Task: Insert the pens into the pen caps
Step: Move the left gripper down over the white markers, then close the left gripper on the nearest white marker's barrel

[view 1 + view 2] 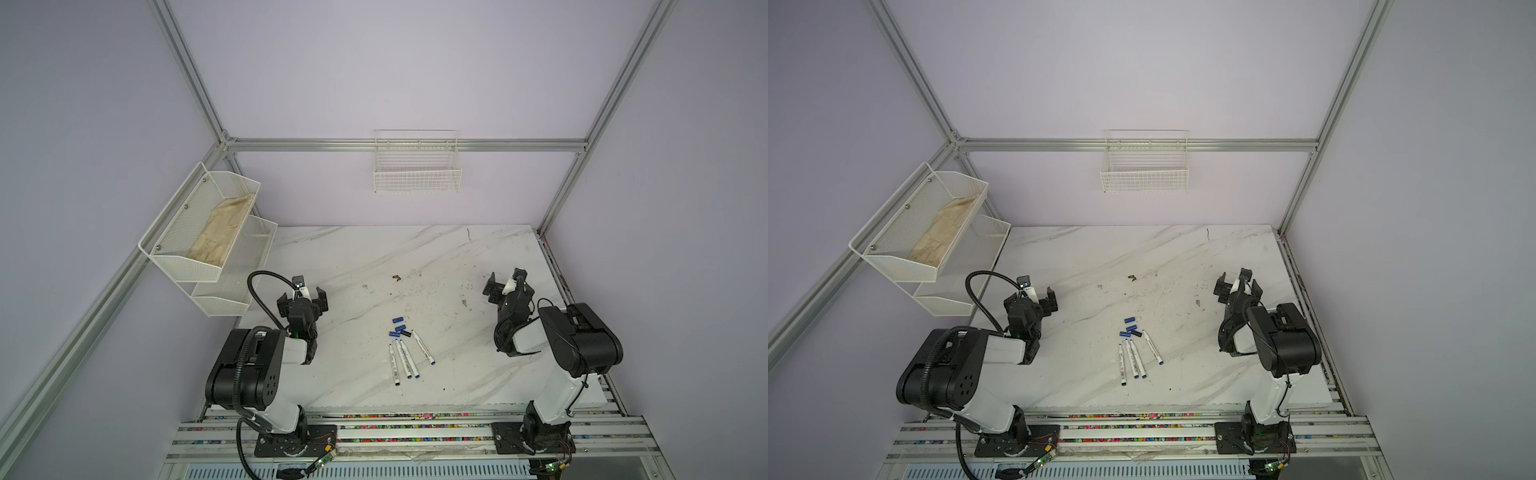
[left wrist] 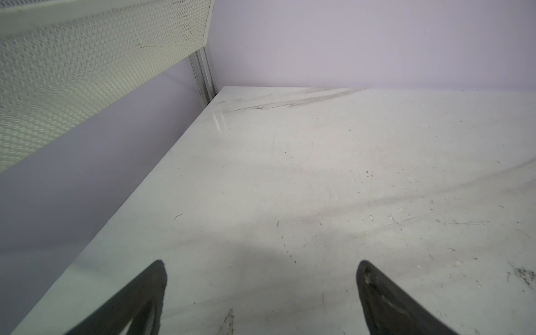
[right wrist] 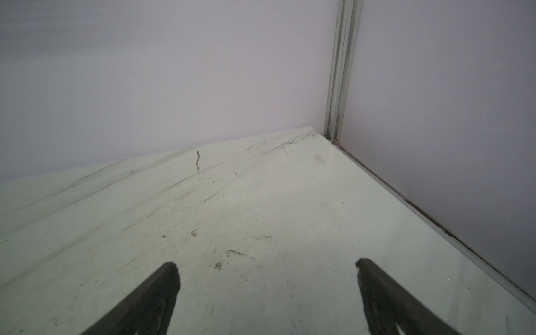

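Several white-barrelled pens (image 1: 403, 358) (image 1: 1132, 358) lie side by side near the middle front of the marble table (image 1: 357, 266), seen in both top views. One more pen (image 1: 424, 348) lies slightly apart to their right. Just behind them sit the pen caps: blue ones (image 1: 398, 320) (image 1: 1130, 320) and a black one (image 1: 405, 333) (image 1: 1136, 333). My left gripper (image 1: 302, 296) (image 1: 1032, 297) (image 2: 261, 265) is open and empty, well left of the pens. My right gripper (image 1: 508, 284) (image 1: 1237, 286) (image 3: 265, 264) is open and empty, far right of them. Neither wrist view shows pens or caps.
A white mesh shelf (image 1: 199, 232) (image 2: 87, 72) holding a cloth hangs on the left wall, close to my left arm. On the back wall is a wire basket (image 1: 417, 174). A small brown scrap (image 1: 396, 277) lies mid-table. Aluminium frame posts (image 3: 342, 72) stand at the back corners.
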